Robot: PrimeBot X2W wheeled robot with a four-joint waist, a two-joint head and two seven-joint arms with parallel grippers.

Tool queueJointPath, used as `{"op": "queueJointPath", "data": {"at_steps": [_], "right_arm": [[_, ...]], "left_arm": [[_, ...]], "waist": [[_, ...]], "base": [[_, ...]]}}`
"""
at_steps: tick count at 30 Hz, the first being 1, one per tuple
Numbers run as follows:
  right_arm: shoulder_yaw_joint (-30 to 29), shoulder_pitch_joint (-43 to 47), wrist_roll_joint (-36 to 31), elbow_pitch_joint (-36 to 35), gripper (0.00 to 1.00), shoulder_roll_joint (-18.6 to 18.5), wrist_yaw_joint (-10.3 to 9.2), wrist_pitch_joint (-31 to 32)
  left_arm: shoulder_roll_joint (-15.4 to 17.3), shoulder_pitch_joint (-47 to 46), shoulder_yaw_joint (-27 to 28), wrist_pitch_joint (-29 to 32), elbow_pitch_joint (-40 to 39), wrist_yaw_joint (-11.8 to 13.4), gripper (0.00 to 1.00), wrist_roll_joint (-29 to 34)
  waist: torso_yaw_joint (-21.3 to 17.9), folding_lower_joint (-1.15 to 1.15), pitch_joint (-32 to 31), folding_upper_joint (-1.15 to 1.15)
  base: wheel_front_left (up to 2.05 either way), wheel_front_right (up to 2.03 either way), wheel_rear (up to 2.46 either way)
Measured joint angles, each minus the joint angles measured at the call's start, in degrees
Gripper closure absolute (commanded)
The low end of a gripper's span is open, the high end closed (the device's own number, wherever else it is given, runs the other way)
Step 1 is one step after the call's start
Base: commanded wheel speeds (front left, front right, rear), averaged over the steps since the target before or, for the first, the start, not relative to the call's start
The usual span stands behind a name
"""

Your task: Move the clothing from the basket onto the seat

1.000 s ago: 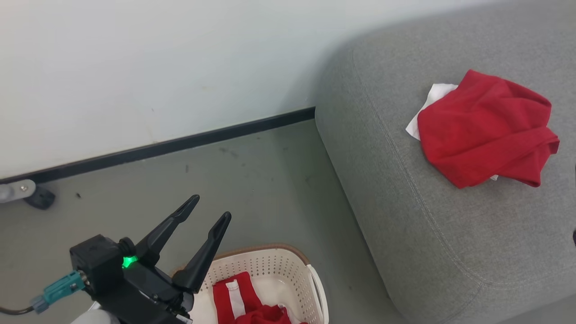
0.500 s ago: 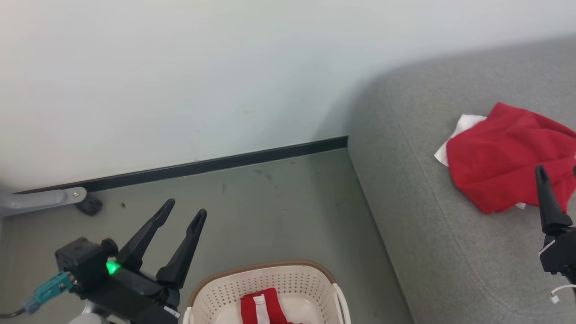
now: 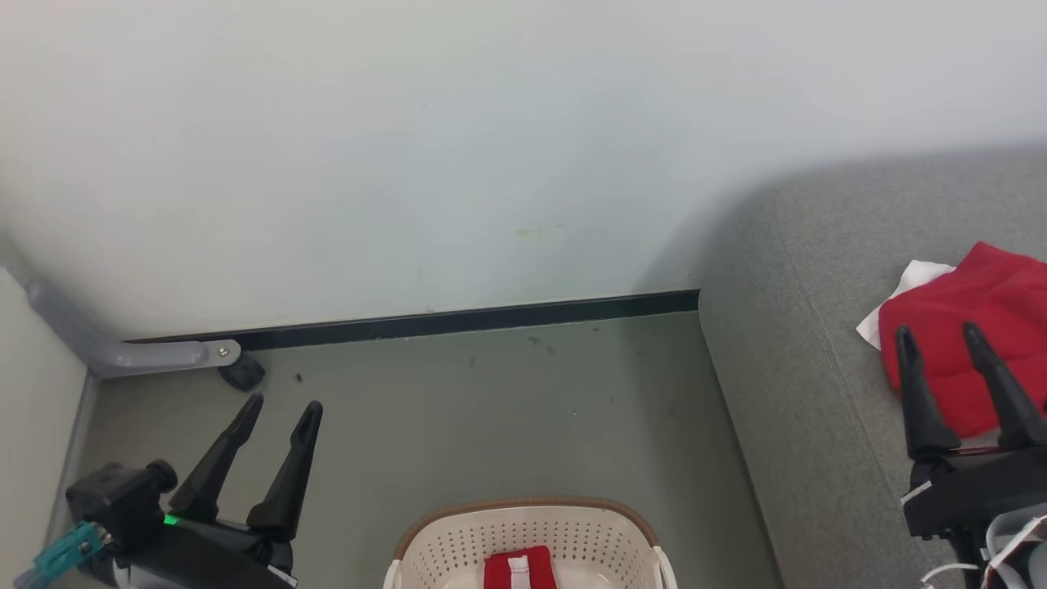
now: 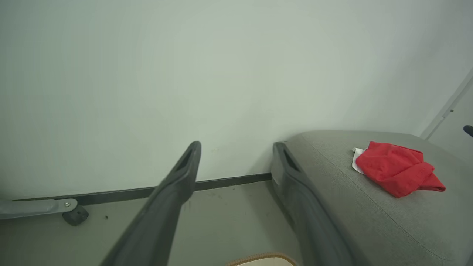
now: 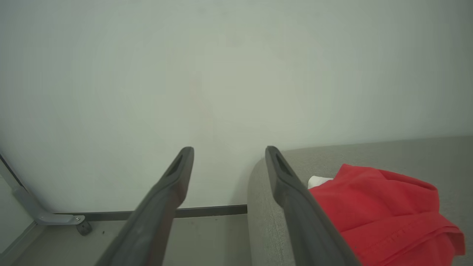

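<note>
The cream basket (image 3: 458, 544) with a brown rim stands on the floor at the bottom middle of the head view. A red garment with a white label (image 3: 517, 568) lies inside it. Another red piece of clothing (image 3: 994, 315) with white trim rests on the grey seat (image 3: 810, 368) at the right, and it shows as clothing (image 4: 397, 168) on the seat (image 4: 332, 184) in the left wrist view and as clothing (image 5: 373, 210) in the right wrist view. My left gripper (image 3: 280, 406) hangs open and empty left of the basket. My right gripper (image 3: 937, 334) stands open and empty in front of the red clothing on the seat.
A pale wall with a dark baseboard (image 3: 458, 321) closes off the far side of the grey-green floor. A grey metal leg with a black caster (image 3: 241, 374) stands at the far left by the wall. The basket rim (image 4: 260, 258) peeks in at the bottom of the left wrist view.
The head camera has swung left and tilted, shifting seat and basket right and down in view. My right gripper has come into view at the lower right. Both grippers stay open.
</note>
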Motion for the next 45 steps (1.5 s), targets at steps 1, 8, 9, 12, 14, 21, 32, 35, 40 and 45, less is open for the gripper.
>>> {"op": "queueJointPath", "data": {"at_steps": [1, 8, 9, 12, 14, 21, 32, 35, 40, 45], "right_arm": [[0.38, 0.0, -0.05, 0.26, 0.0, 0.49, 0.02, -0.54], [3.08, 0.51, -1.34, 3.0, 0.0, 3.25, 0.0, -3.76], [3.33, 0.88, -1.53, 3.36, 0.0, 3.46, 0.0, -4.25], [4.35, 2.48, -3.18, 4.74, 0.0, 3.44, 0.02, -5.91], [4.93, 3.46, -3.9, 5.45, 0.0, 3.56, 0.09, -7.06], [5.05, 5.39, -4.24, 8.02, 0.0, 6.3, -0.55, -11.49], [5.86, 6.92, -4.37, 11.54, 0.0, 9.0, -0.78, -13.28], [6.12, 6.91, -4.66, 11.65, 0.0, 9.36, -0.78, -13.77], [6.09, 6.81, -4.68, 12.06, 0.0, 9.56, -0.76, -13.84], [5.99, 6.1, -4.93, 12.59, 0.0, 9.9, -0.68, -14.26]], "left_arm": [[-0.1, 0.6, 0.45, 0.0, 0.35, 0.24, 0.0, 0.07], [-1.34, 3.93, 3.71, -0.01, 2.04, 3.34, 0.0, 1.12], [-1.64, 4.36, 4.21, -0.01, 2.05, 3.77, 0.0, 1.24], [-2.33, 5.44, 4.86, -0.01, 1.97, 4.26, 0.0, 2.01], [-2.58, 6.36, 5.55, -0.01, 1.76, 4.52, 0.0, 2.87], [-4.24, 8.23, 8.8, -0.02, 0.77, 5.2, 0.0, 4.49], [-6.37, 10.96, 11.35, -0.02, -0.23, 5.68, 0.0, 8.0], [-7.13, 12.5, 12.21, -0.02, -0.47, 5.68, 0.0, 8.45], [-7.45, 12.56, 13.22, -0.15, -0.82, 5.1, 0.0, 8.99], [-7.98, 12.56, 14.14, -0.16, -0.85, 4.23, 0.0, 10.01]], "waist": [[0.3, 0.0, -0.23, 0.0], [1.67, 0.0, -2.24, 0.0], [1.84, 0.0, -2.49, 0.0], [2.36, 0.0, -3.18, 0.0], [2.71, 0.0, -3.48, 0.01], [2.96, 0.0, -3.82, 0.01], [2.47, 0.0, -3.83, 0.01], [2.21, 0.0, -3.62, 0.01], [2.0, 0.0, -3.17, 0.01], [1.91, 0.0, -2.74, 0.0]], "base": [[0.0, 0.0, 0.0], [0.0, 0.0, 0.0], [0.0, 0.0, 0.0], [0.0, 0.0, 0.0], [0.0, 0.0, 0.0], [0.0, 0.0, 0.0], [0.0, 0.0, 0.0], [0.0, 0.0, 0.0], [0.0, 0.0, 0.0], [0.0, 0.0, 0.0]]}}
